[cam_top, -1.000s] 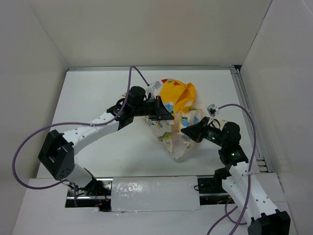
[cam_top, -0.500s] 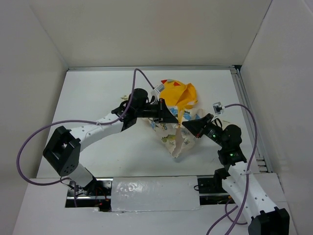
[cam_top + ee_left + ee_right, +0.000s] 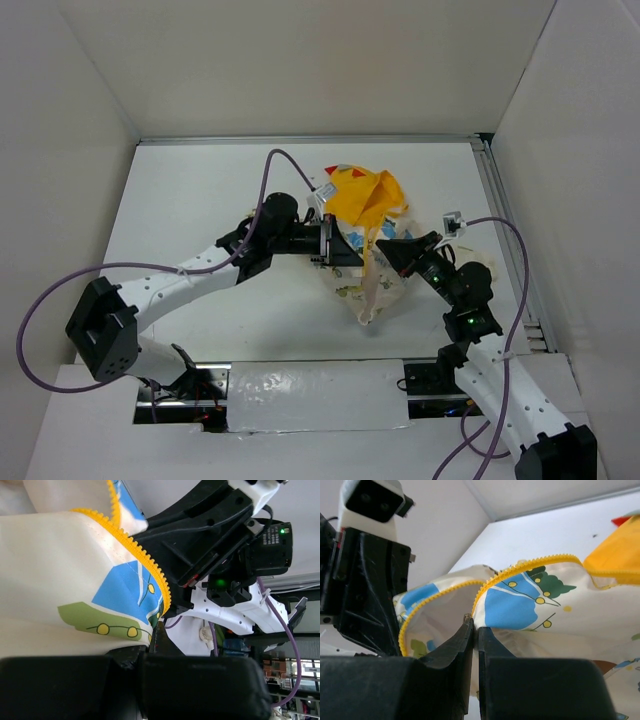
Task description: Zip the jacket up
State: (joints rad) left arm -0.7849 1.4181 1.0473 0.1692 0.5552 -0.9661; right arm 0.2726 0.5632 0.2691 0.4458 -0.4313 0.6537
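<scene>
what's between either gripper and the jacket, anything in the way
Nothing visible. The right gripper is shut on the jacket beside the yellow zipper teeth, and the left gripper grips the opposite front edge, facing it.

Bright even overhead light, soft faint shadows, wrist views blurred up close

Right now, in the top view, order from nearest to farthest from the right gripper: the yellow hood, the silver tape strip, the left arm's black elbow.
1. Yellow hood, just beyond the right gripper.
2. Silver tape strip, at the near edge.
3. Left arm's black elbow, far left.
</scene>
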